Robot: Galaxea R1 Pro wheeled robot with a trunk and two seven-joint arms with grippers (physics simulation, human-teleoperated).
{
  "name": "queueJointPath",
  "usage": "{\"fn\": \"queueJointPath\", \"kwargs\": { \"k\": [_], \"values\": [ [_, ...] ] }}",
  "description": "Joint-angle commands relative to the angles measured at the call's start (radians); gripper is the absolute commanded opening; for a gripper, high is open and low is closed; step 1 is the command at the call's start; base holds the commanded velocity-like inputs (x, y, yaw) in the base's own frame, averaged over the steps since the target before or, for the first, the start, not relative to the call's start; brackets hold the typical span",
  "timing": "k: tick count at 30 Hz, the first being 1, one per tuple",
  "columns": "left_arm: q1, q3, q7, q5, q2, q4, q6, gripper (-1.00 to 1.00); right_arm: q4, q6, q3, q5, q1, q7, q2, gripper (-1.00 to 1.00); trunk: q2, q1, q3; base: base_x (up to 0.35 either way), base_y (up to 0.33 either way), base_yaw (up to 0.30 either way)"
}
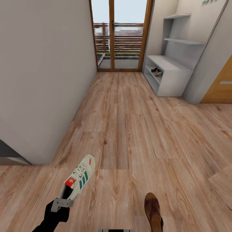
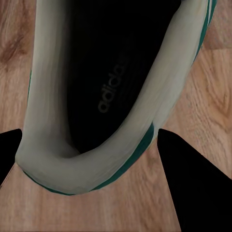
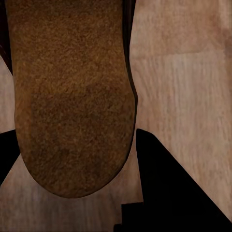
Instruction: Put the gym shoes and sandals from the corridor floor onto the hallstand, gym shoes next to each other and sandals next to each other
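At the near end of the corridor floor (image 1: 129,129), the robot carries two items. The left hand (image 1: 62,203) pinches one gym shoe (image 1: 79,178) by its heel collar; in the left wrist view the two fingers (image 2: 193,183) sit either side of the heel rim (image 2: 72,169), pressed onto it. The right hand (image 3: 77,193) holds a brown sandal (image 1: 153,211) by its heel end, its fingers (image 3: 169,188) flanking the sole in the right wrist view; whether they press firmly cannot be told for certain, but the sandal appears lifted and gripped.

The hallstand (image 1: 169,69) stands well ahead on the right, beside the glazed door (image 1: 120,35). A second gym shoe (image 1: 157,72) already rests on its low shelf.

Judgement: the step in hand is the carry to the rack. To do it well, drive straight along the corridor with both arms steady, keep the shoe toe from swinging, and stop square to the rack. Set the carried gym shoe just beside its mate, and the sandal beside its partner on the same shelf.
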Motion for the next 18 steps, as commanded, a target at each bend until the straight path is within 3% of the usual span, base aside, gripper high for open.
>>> {"fn": "queueJointPath", "kwargs": {
  "k": [1,18],
  "values": [
    [0.000,0.000,-0.001,0.000,0.000,0.000,0.000,-1.00,0.006,0.000,0.000,-0.003,0.000,0.001,0.000,-1.00,0.000,0.000,0.000,0.334,0.000,0.000],
    [0.000,0.002,-0.001,0.000,0.000,0.000,0.000,-1.00,0.064,0.000,-0.002,-0.005,0.000,0.001,-0.003,-1.00,0.000,0.000,0.000,0.334,0.000,0.000]
  ]
}}
